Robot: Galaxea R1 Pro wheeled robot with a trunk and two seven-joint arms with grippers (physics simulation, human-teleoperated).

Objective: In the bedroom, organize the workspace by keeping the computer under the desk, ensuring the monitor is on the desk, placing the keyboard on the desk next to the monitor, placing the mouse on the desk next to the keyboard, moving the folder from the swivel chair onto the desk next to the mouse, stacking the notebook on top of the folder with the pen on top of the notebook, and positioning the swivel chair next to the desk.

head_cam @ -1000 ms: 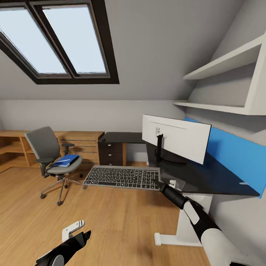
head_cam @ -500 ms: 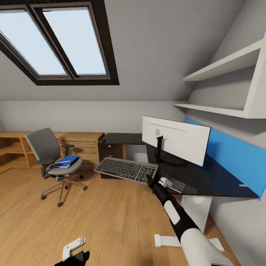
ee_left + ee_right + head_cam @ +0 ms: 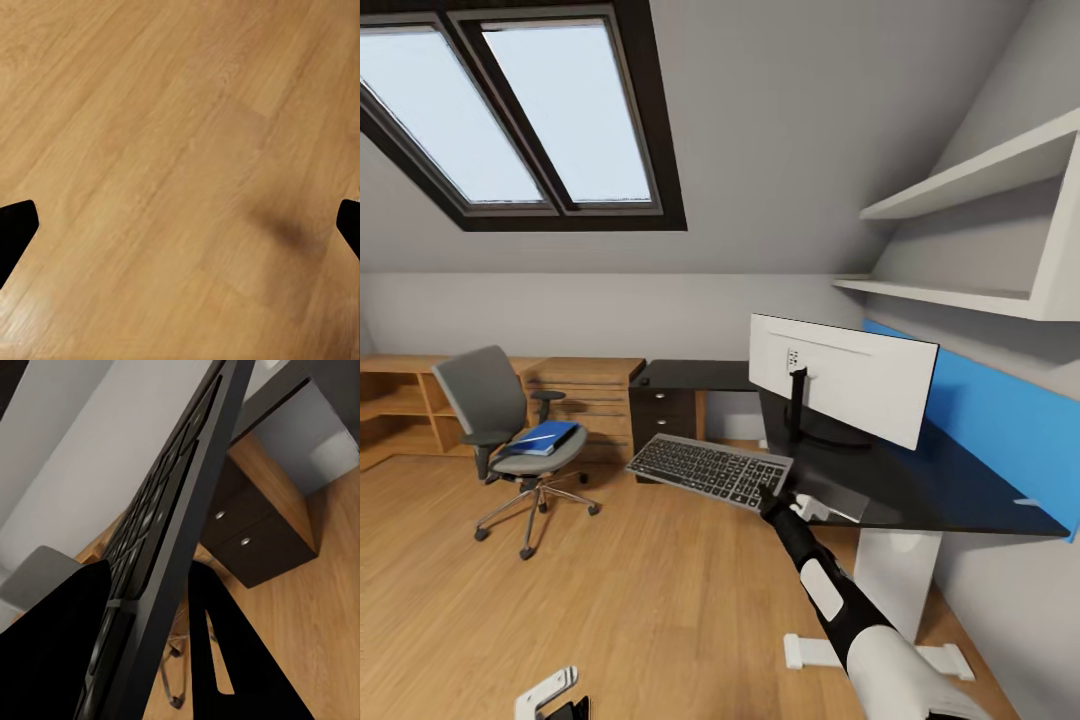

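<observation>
Grey-framed, black-keyed keyboard (image 3: 710,470), clamped by your right gripper (image 3: 768,496), hangs beside the glossy black desk (image 3: 920,480); white-backed monitor (image 3: 840,378) placed; blue folder (image 3: 543,437) awaits.

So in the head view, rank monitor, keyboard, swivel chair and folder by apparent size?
1. monitor and swivel chair: alike, and the chair stands farther off, so unranked.
2. keyboard, held by the right end effector.
3. folder.
</observation>
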